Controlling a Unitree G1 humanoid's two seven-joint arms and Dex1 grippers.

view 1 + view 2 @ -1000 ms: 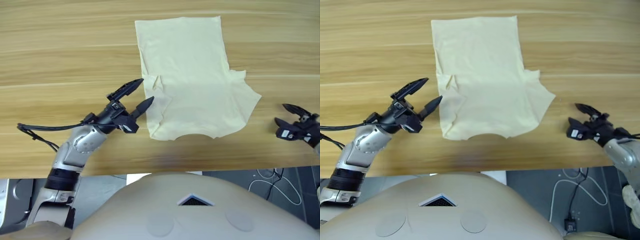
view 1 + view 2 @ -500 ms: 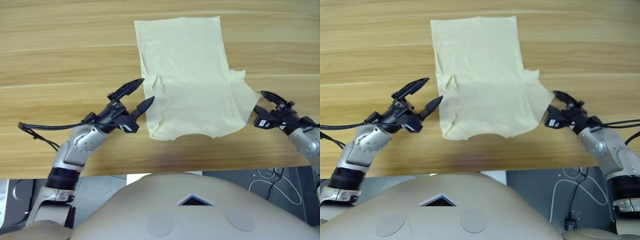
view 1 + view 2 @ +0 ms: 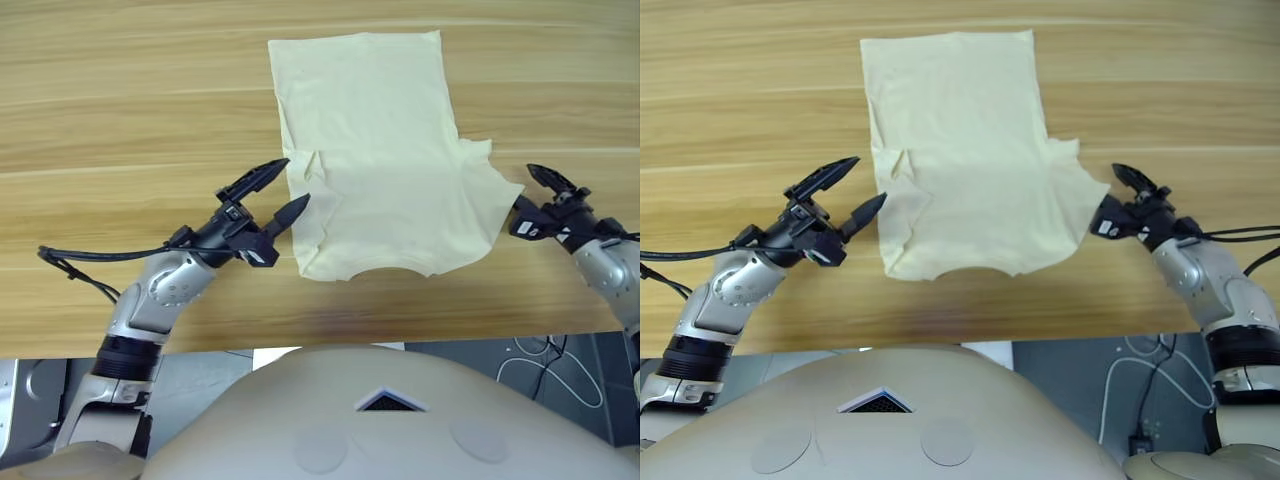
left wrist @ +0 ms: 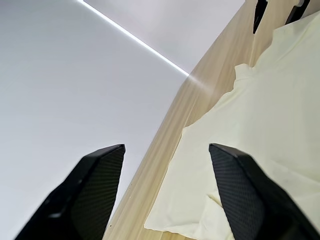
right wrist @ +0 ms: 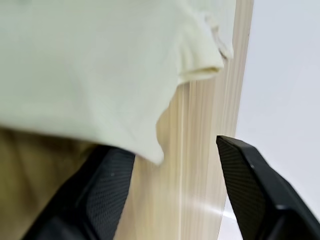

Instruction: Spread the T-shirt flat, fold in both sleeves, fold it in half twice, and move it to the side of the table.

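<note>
Both claws gaped unclenched: right gripper (image 3: 522, 197) at the T-shirt's (image 3: 380, 160) sleeve tip, left gripper (image 3: 295, 179) just beside its other edge.

T-shirt (image 3: 385, 160) on the table (image 3: 120, 120) before us. Left gripper (image 3: 295, 179) just left of it, right gripper (image 3: 523, 190) at its right sleeve

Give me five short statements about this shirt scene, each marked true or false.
The shirt lies on the wooden table. True.
The left jaws are shut on the shirt. False: they stand open at its edge, gripping nothing.
The sleeve on the right sticks out unfolded. True.
The right jaws are far from the shirt. False: they stand open at that sleeve's tip.
The shirt is folded in half. False: its body lies at full length.
</note>
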